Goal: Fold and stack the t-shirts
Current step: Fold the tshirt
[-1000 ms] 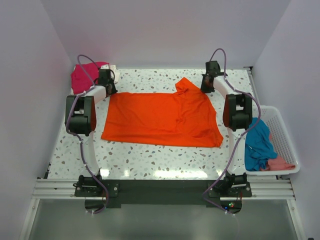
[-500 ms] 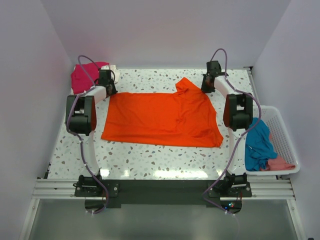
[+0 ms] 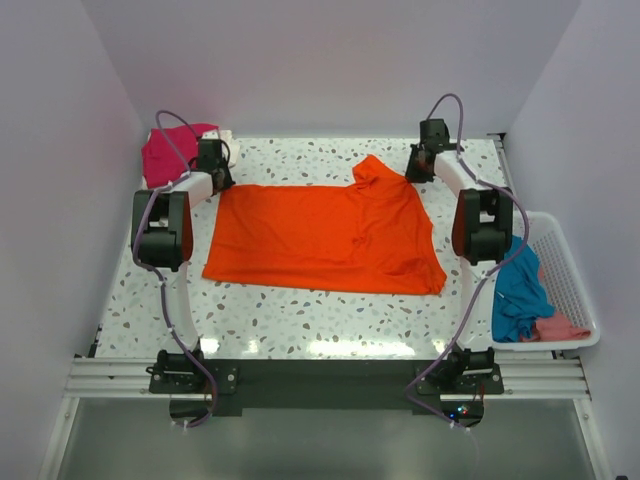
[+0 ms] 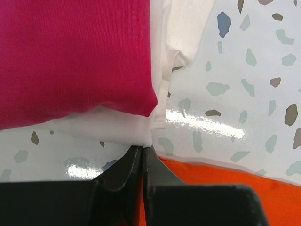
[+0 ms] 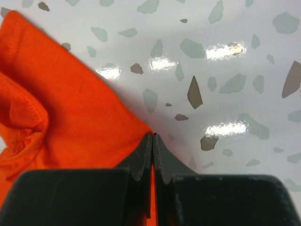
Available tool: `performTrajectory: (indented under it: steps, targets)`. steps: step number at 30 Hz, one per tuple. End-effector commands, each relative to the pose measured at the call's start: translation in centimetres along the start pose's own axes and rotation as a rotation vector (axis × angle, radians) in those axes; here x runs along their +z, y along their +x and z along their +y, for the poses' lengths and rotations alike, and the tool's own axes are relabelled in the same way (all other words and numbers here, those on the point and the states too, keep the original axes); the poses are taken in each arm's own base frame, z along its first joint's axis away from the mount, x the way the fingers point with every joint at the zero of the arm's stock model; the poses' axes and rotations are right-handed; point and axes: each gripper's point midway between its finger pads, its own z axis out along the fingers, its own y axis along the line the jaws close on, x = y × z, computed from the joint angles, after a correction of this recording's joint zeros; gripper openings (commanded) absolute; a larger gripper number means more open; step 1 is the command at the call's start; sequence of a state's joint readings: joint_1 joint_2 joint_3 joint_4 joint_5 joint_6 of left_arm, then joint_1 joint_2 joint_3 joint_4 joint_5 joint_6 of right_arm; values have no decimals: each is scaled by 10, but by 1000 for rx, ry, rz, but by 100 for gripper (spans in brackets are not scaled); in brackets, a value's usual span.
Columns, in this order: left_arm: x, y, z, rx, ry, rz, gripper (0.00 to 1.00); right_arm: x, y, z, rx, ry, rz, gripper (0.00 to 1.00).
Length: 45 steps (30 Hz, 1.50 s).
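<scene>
**Q:** Where is the orange t-shirt (image 3: 325, 235) laid, and along which line?

**A:** It is spread flat across the middle of the table (image 3: 300, 320). Its long axis runs left to right in the overhead frame, and the cloth is bunched at the upper right.

**Q:** How are the grippers set against it?

**A:** The left gripper (image 4: 142, 149) is seen at the shirt's upper-left corner, its tips just beside the white t-shirt (image 4: 122, 129) that lies under the magenta t-shirt (image 4: 70, 56). The right gripper (image 5: 153, 137) is held at the upper-right edge. Both are pressed closed, though whether cloth is pinched cannot be told. From each, the shirt lies toward the frame's bottom, so one far corner is judged nearest to each arm.
</scene>
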<state>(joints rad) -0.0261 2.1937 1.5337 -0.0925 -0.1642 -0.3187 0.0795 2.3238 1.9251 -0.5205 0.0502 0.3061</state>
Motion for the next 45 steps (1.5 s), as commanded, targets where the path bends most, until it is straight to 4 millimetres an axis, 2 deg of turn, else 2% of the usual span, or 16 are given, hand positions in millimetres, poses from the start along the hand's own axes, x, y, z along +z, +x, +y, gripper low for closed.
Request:
performTrajectory:
  steps: [1, 3, 5, 6, 15, 19, 20, 22, 24, 25, 30, 31, 32, 36, 39, 45]
  targets:
    - [-20, -52, -2, -18, 14, -134, 0, -44, -49, 8, 48, -65, -153, 0]
    - [-28, -62, -3, -29, 25, -166, 0, -54, -56, 8, 59, -78, -179, 0]
    - [-33, -61, -2, -40, 28, -166, 0, -57, -57, 5, 75, -84, -193, 0]
    - [-38, -74, -4, -52, 42, -210, 0, -63, -61, 5, 77, -95, -207, 0]
    - [-62, -80, 1, -97, 62, -258, 0, -79, -54, 3, 89, -101, -221, 0]
    - [-69, -75, 3, -111, 65, -254, 0, -87, -42, 0, 100, -100, -215, 0]
    - [-69, -66, 5, -115, 60, -240, 0, -94, -44, -1, 104, -100, -226, 0]
    - [-75, -66, 6, -126, 56, -247, 0, -97, -36, -3, 111, -96, -221, 0]
    - [-81, -60, 10, -143, 49, -242, 0, -110, -36, -4, 127, -100, -236, 0]
    - [-82, -53, 13, -147, 38, -229, 0, -108, -26, -6, 128, -96, -219, 0]
    - [-95, -39, 28, -193, -32, -204, 0, -128, -14, -14, 154, -77, -231, 0]
    - [-96, -33, 31, -201, -46, -192, 0, -127, -4, -16, 158, -72, -210, 0]
    - [-98, -34, 46, -220, -79, -194, 0, -129, -1, -17, 160, -70, -207, 0]
    - [-106, -21, 57, -239, -124, -160, 0, -135, 19, -22, 179, -65, -186, 0]
    - [-113, -12, 63, -258, -154, -144, 0, -134, 42, -29, 193, -50, -156, 0]
    - [-123, 6, 67, -297, -160, -111, 0, -146, 61, -39, 217, -23, -158, 0]
